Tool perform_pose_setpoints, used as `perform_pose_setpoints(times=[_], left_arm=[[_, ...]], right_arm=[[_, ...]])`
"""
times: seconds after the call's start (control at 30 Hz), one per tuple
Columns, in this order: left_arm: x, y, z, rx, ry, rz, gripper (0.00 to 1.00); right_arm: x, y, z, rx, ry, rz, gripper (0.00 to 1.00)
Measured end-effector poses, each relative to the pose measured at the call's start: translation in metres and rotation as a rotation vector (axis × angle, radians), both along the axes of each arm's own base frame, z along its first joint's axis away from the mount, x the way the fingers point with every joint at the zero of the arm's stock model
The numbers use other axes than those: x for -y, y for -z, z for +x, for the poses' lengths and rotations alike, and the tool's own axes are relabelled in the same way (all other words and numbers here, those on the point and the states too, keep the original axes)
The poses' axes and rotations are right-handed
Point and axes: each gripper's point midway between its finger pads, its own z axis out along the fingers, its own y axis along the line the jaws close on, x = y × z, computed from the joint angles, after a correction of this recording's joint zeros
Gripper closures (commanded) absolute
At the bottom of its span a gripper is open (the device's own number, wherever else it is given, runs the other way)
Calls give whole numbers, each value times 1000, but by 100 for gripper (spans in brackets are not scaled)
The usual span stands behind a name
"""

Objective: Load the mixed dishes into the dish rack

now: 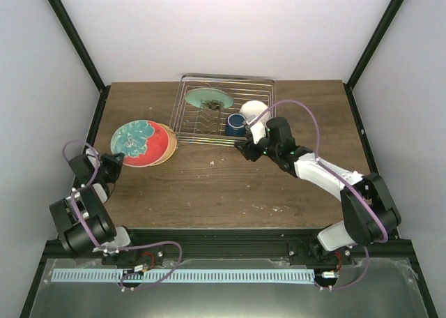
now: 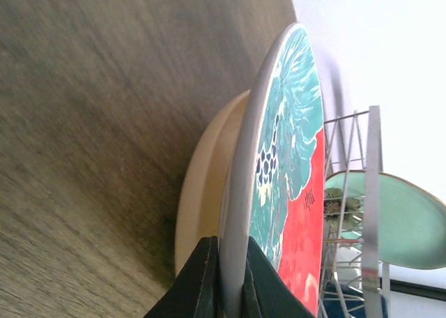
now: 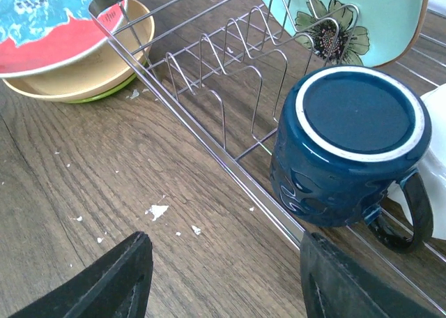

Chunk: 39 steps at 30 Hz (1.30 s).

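At table's (image 1: 209, 185) left, left hand (image 2: 230, 266) pinches patterned plate (image 2: 293, 157) rim; right hand (image 3: 224, 262) spread beside dish rack (image 1: 209, 126).

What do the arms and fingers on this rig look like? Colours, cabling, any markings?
Left arm: mostly black, with chunky round joint housings. Right arm: black joints with white link shells between them. A thin purple cable loops loosely along each arm. The fingers are matte black, broad and flat, with no markings visible.
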Motion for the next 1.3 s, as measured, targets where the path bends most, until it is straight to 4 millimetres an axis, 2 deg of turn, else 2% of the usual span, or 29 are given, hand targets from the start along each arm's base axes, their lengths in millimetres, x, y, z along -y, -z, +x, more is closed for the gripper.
perform_pose_setpoints(times=[0.17,0.37,0.57,0.7,0.87,0.97,1.1,1.3], left_arm=[[-3,-23,-4,51,-8,23,100],[3,-46,-9,102,8,39,100],[16,-88,-26,173,38,101,100],[27,-110,-34,228,72,130,100],[48,-113,-43,228,130,141,100],[69,-110,-47,217,192,159,100],[95,-106,-54,203,275,168,100],[114,-99,-59,178,335,195,100]], right_arm=[[0,4,0,-13,-1,-6,40],[0,8,-1,-28,-3,-11,26],[-3,2,0,-33,-11,2,12],[-6,3,-2,-50,-23,14,7],[-12,9,-7,-83,-60,28,7],[-18,11,-12,-114,-98,48,7],[-32,2,-17,-159,-169,103,6],[-54,-13,-31,-266,-311,215,6]])
